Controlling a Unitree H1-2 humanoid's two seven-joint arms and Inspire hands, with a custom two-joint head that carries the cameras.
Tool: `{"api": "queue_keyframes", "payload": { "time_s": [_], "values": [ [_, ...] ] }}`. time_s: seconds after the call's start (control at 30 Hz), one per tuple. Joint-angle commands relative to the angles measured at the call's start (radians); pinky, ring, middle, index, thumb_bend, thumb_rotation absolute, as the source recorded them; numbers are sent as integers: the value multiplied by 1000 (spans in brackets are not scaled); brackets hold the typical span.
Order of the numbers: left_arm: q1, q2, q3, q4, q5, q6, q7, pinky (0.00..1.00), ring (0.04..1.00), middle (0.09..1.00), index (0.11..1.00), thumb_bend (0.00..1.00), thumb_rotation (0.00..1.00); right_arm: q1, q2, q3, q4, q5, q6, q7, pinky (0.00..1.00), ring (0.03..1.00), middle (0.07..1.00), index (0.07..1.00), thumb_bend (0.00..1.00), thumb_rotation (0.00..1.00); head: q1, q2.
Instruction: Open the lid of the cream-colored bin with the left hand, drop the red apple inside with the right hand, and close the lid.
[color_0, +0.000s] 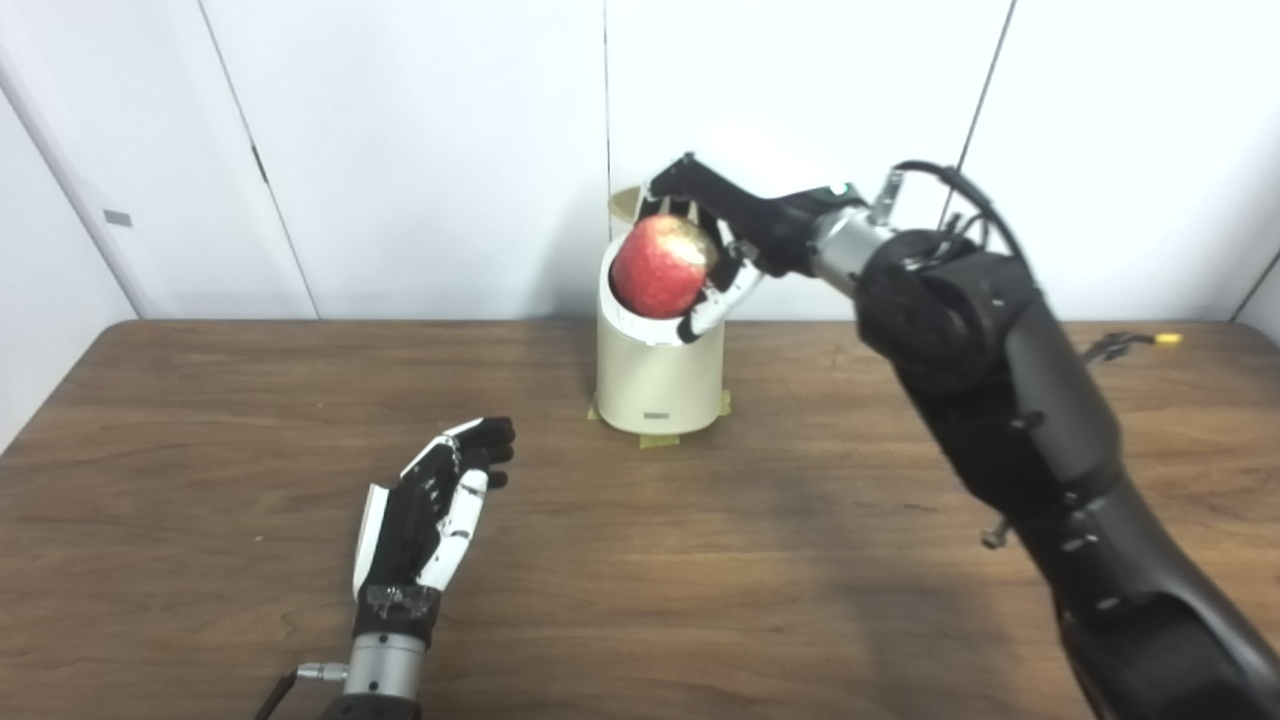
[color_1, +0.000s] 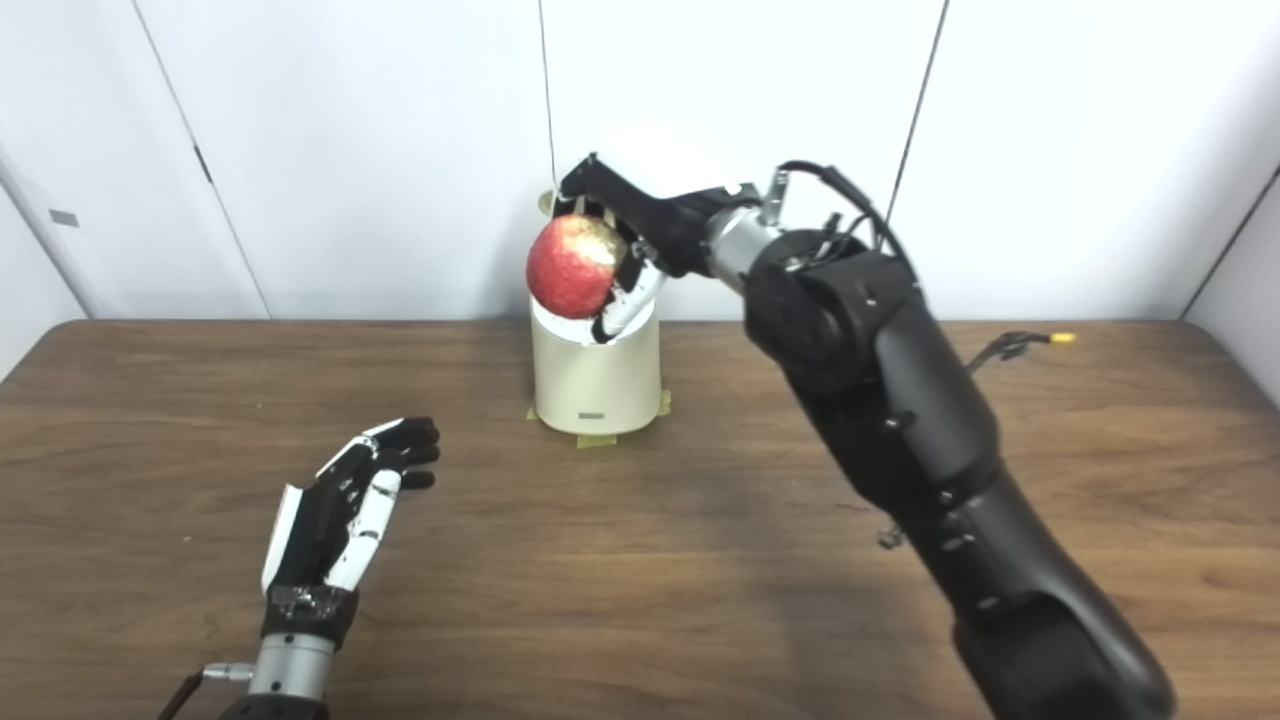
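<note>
The right hand (color_0: 722, 235) was wrapped around the red apple (color_0: 662, 266), its dark fingers curled over the top and far side while a black-tipped white finger (color_0: 706, 315) cupped it from below. It held the fruit right at the mouth of the cream-colored bin (color_0: 657, 375), which stood near the back edge of the wooden table (color_0: 200, 420) on strips of yellowish tape (color_0: 655, 438). A sliver of the lid (color_0: 624, 205) showed behind the apple, seemingly tipped up and back, though the hand and fruit hid most of it. The left hand (color_0: 432, 510) rested low over the table, well apart from the bin, fingers loosely spread and holding nothing.

The main risk seemed to be the lid. With the left hand away from it, nothing visible was bracing it, so it could swing down onto the apple or the fingers. The apple also looked nearly as broad as the opening; released off-centre, it might catch the rim, roll off the front and drop to the table. The lower finger sat close against the rim, so pulling the hand out carelessly could nudge the bin, though the tape should help keep it in place.
</note>
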Motion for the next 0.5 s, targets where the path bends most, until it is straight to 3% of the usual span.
{"api": "queue_keyframes", "payload": {
  "time_s": [0.0, 0.17, 0.3, 0.47],
  "values": [
    [-25, -4, -8, -18, 13, -24, 9, 692, 749, 757, 737, 282, 660, -76, 21, -18, 21, 7, -8, -56, 209, 350, 442, 531, 511, 0, 2, 1],
    [-22, -5, -13, -30, 19, -5, 5, 699, 754, 761, 739, 277, 671, -96, 59, 2, 122, -17, -19, -111, 181, 375, 474, 502, 515, 0, 7, 3],
    [-20, -6, -16, -39, 22, 1, 6, 704, 755, 764, 741, 274, 664, -105, 72, 20, 199, -32, -35, -169, 185, 345, 440, 531, 510, 0, 6, 5],
    [-20, -4, -16, -38, 19, -2, 5, 702, 756, 765, 741, 279, 659, -108, 87, 30, 297, -49, -84, -317, 214, 355, 449, 523, 513, 0, 3, 7]
  ]
}}
